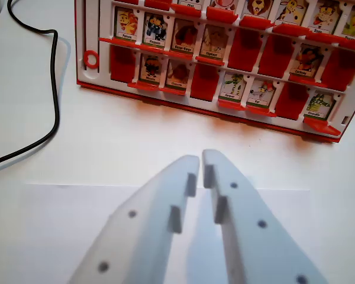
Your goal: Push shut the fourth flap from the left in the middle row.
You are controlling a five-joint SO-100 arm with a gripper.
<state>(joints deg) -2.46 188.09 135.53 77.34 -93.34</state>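
My hand [201, 158] sits low in the wrist view, fingers pinched nearly together with only a thin slit between the tips, gripping nothing, hovering over the white table [106, 154]. The game board [213, 59] stands ahead of the hand, well apart from the tips, tilted slightly so its far end runs off to the wrist view's right. I can see three rows of red-framed picture flaps, some folded down showing cartoon cards, some already up as plain red panels. My read of the middle row: fourth from the left is the flap with the elephant card [213, 41], folded down open, ahead of the hand and just off its centreline to the right. Counting is shaky though, the top row is cut off and the left edge has a slider strip, so I could pick the wrong column. Risks from here: coming in too low and hitting the bottom-row flaps first, clipping the neighbouring card beside the target, or shoving the whole light board backward instead of tipping the flap. A black cable [50, 89] loops far left of the hand, out of the way, unlikely to snag.
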